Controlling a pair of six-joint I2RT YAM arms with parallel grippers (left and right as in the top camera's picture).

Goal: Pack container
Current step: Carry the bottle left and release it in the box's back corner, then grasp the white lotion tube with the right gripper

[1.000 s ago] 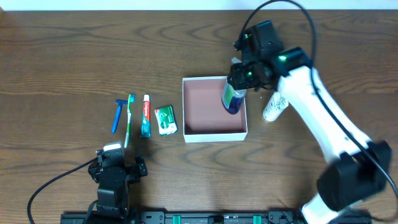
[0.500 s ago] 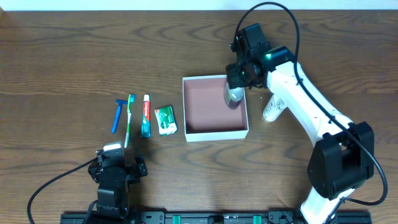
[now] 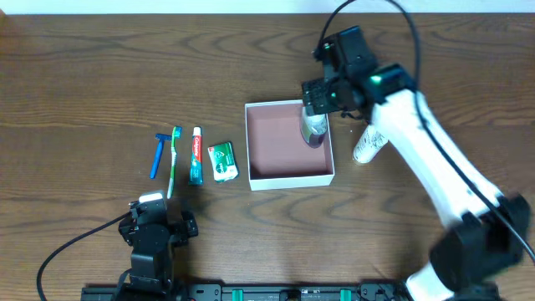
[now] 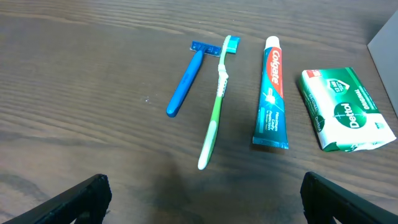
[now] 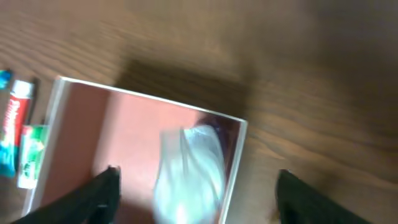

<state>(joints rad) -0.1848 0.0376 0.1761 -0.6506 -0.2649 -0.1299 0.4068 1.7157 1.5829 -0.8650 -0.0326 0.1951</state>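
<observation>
The container (image 3: 289,176), a shallow white box with a pinkish-brown inside, sits mid-table; it also shows in the right wrist view (image 5: 134,118). A pale clear bottle (image 3: 314,131) stands inside it at the right wall, blurred in the right wrist view (image 5: 189,171). My right gripper (image 3: 328,99) is open above the box's far right corner, fingers (image 5: 196,199) spread on both sides of the bottle, not touching it. My left gripper (image 4: 199,199) is open and empty near the front edge, below a blue razor (image 4: 185,79), green toothbrush (image 4: 216,106), toothpaste tube (image 4: 272,93) and green soap packet (image 4: 345,109).
A white bottle (image 3: 369,144) lies on the table just right of the box. The razor (image 3: 157,155), toothbrush (image 3: 173,159), toothpaste (image 3: 196,156) and soap packet (image 3: 222,161) lie in a row left of the box.
The right gripper has let go of the bottle, which now stands in the box. The gripper has opened and lifted slightly. The left arm has not moved.
</observation>
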